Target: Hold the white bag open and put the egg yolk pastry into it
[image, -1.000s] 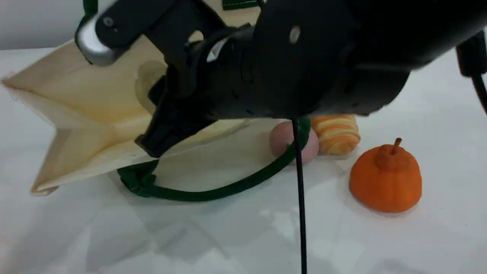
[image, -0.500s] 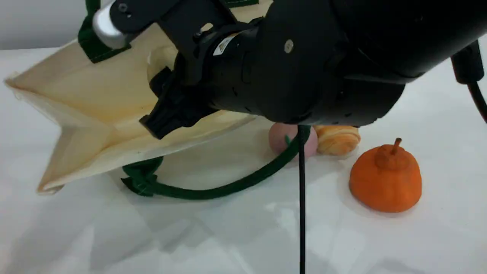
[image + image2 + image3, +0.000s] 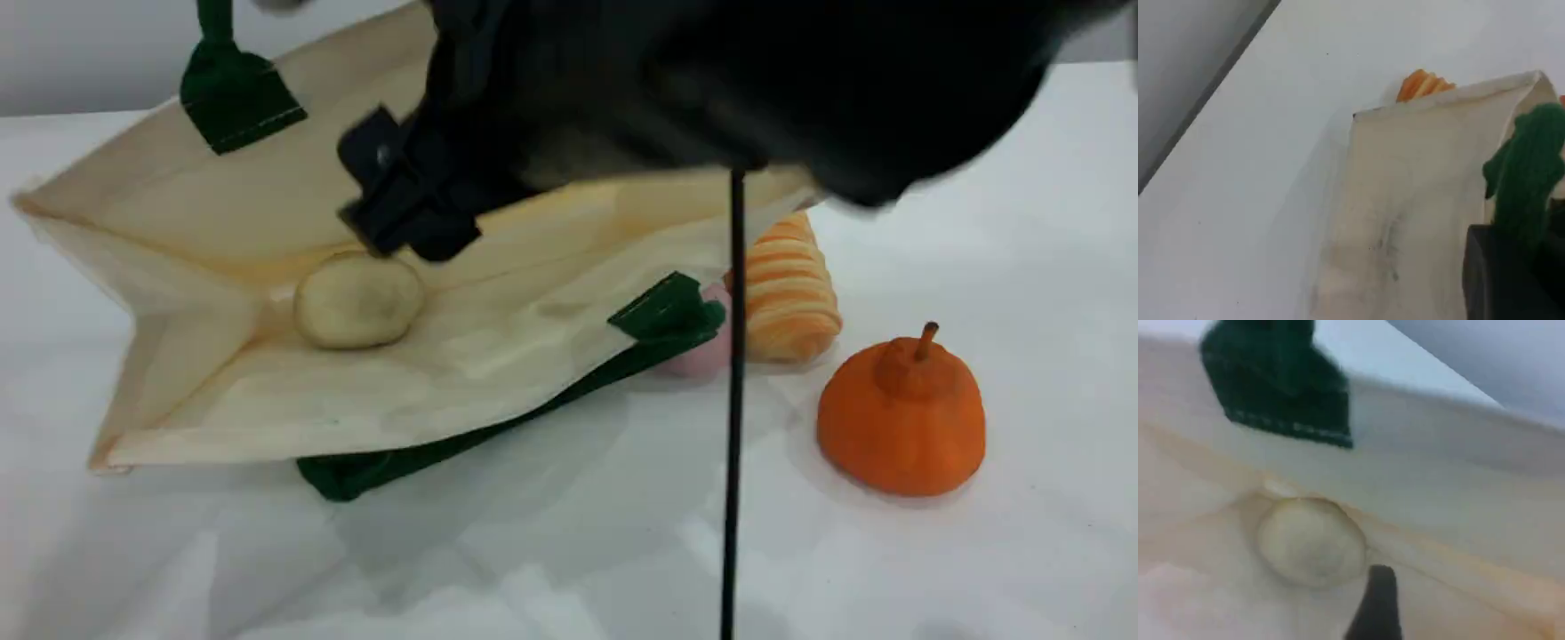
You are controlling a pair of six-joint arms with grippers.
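Observation:
The white bag [image 3: 204, 204] lies on its side on the table, its mouth held wide. My left gripper is out of the scene view. In the left wrist view its finger [image 3: 1501, 273] is shut on the bag's green rope handle [image 3: 1525, 173], lifting the upper rim. The egg yolk pastry [image 3: 358, 300], a pale round bun, rests inside on the bag's lower wall. My right gripper [image 3: 413, 242] hovers blurred just above it, open, touching nothing. In the right wrist view the pastry [image 3: 1311, 540] lies free beyond one fingertip [image 3: 1377, 603].
An orange-striped roll [image 3: 787, 289] and a pink ball [image 3: 702, 357], half hidden by a green tab [image 3: 667, 311], sit at the bag's right corner. An orange pumpkin shape [image 3: 900, 418] stands further right. A black cable [image 3: 733, 400] hangs down in front.
The right gripper opened and pulled up and back; the pastry left it and now lies in the bag. The bag's mouth spread wider and its lower handle slid under the bag.

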